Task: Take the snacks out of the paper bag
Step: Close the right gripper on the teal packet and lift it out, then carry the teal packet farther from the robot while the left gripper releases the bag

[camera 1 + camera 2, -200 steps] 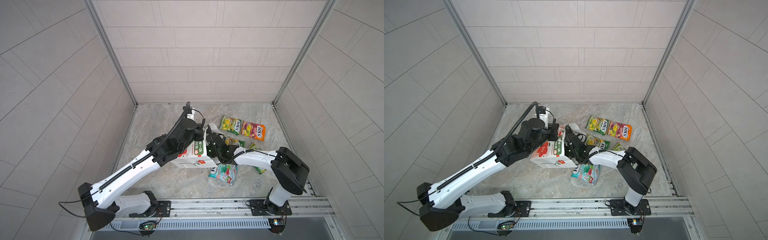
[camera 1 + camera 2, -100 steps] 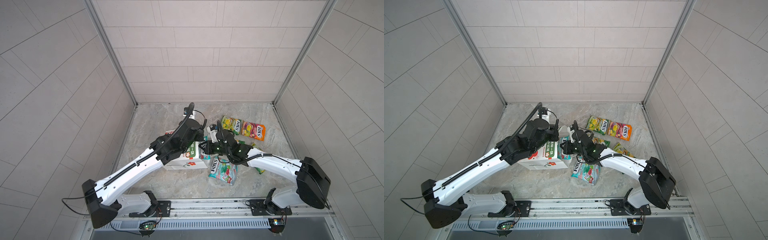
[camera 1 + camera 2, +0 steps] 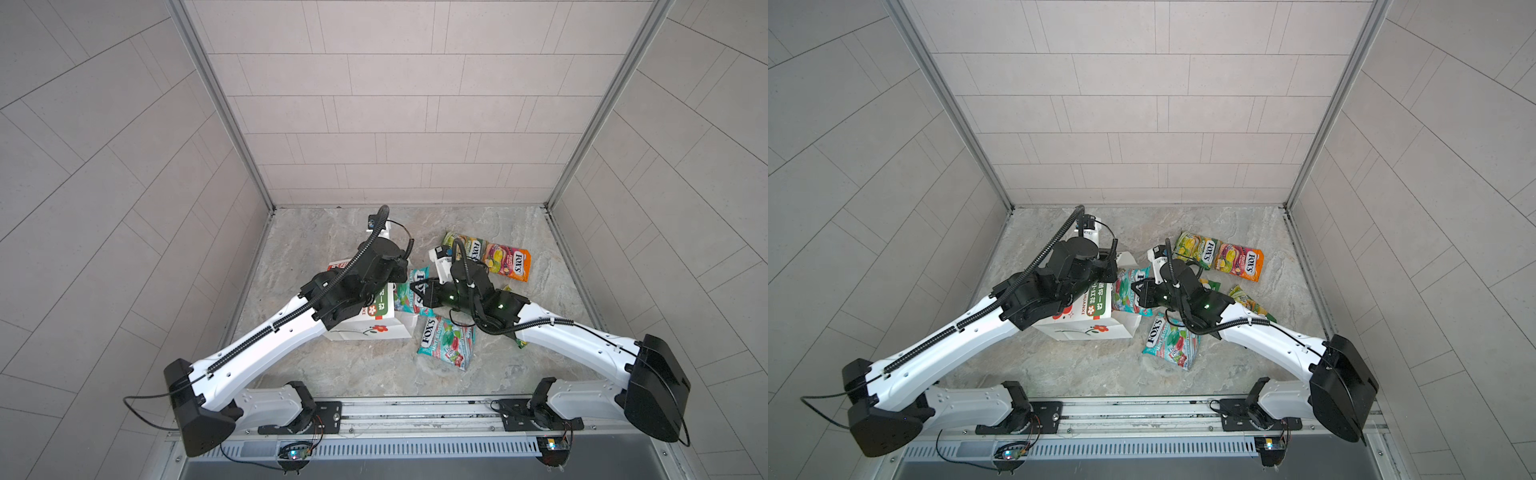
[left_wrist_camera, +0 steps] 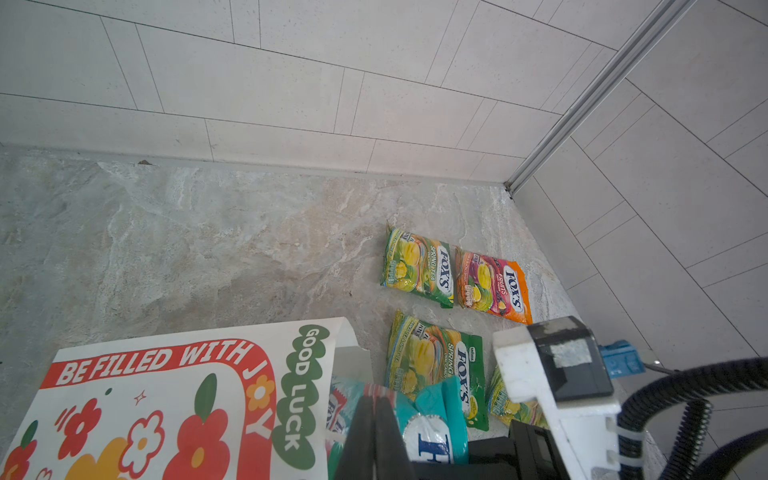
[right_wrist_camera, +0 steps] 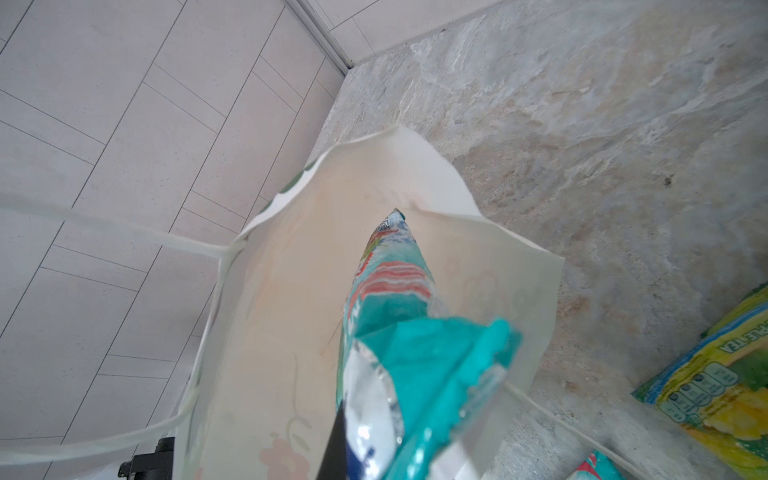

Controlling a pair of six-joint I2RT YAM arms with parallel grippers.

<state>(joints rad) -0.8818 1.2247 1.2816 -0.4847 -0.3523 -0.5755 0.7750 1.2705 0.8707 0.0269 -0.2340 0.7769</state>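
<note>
My right gripper (image 3: 428,291) is clenched on the short end of a flat, glossy teal-and-red plastic packet (image 3: 405,297). From those fingers the packet runs straight ahead. Its long axis points into the open mouth of the white paper carrier bag (image 3: 357,332), which lies on its side on the mottled stone tabletop (image 3: 316,249). In the right wrist view the packet's far half lies over the bag's pale inner wall, so I judge it not yet clear of the mouth.

My left gripper (image 4: 372,428) has its fingers pressed together just beside the bag's rim, close to the same packet. I cannot tell whether they pinch paper, cord or nothing. One white cord handle (image 5: 124,232) stretches away from the rim.

The next move turns on that axis. The packet should slide back along its own length, away from the mouth and toward my right arm, which already holds it. Pulling sideways would likely drag the rim along.

Behind my right fingers, five packets lie out on the stone. A green-and-yellow packet (image 3: 471,248) touches an orange-and-pink packet (image 3: 509,262). A second green-and-yellow packet (image 4: 436,365) and a partly hidden third one (image 3: 1250,302) lie nearer. A second teal-and-red packet (image 3: 446,343) rests beneath my right wrist. I take the one I hold to be the last.
</note>
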